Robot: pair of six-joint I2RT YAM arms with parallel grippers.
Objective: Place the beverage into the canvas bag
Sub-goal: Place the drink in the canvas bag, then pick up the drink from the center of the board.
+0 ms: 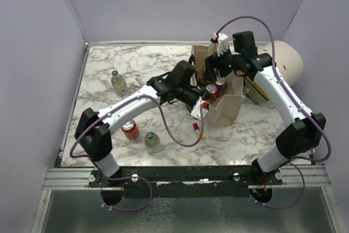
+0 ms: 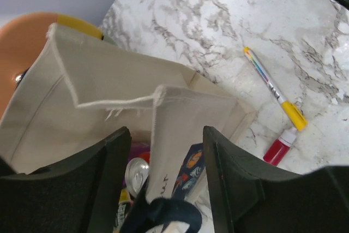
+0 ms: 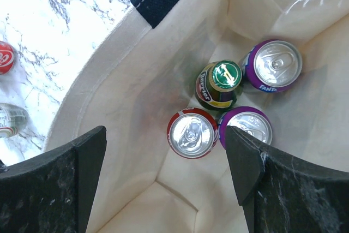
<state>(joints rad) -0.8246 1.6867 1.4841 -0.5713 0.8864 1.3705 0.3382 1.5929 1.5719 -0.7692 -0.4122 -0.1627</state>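
Beige canvas bag (image 1: 229, 105) stands upright, right of the table's middle, its mouth open under both arms. Right pincer (image 3: 165, 135) hangs over the mouth, jaws wide and holding nothing. Directly below it, on the bag's floor, 4 drinks stand packed together: a red can (image 3: 192, 133), a green Perrier bottle (image 3: 220, 83), a purple Fanta can (image 3: 272, 65) and a second purple can (image 3: 246, 126). Left pincer (image 2: 166, 132) sits at the bag's near rim, jaws apart and gripping nothing. The rim's folded edge and a navy handle (image 2: 163, 214) lie in the gap, with a can top (image 2: 136, 173) showing beneath. 3 more drinks stand on the marble table (image 1: 163, 64) left of the bag, well apart from both pincers: a pale green bottle (image 1: 118, 82), a red soda can (image 1: 130, 130) and a clear bottle (image 1: 152, 142). A marker pen (image 2: 272, 88) and a small red bottle (image 2: 279, 148) lie near the bag's front.
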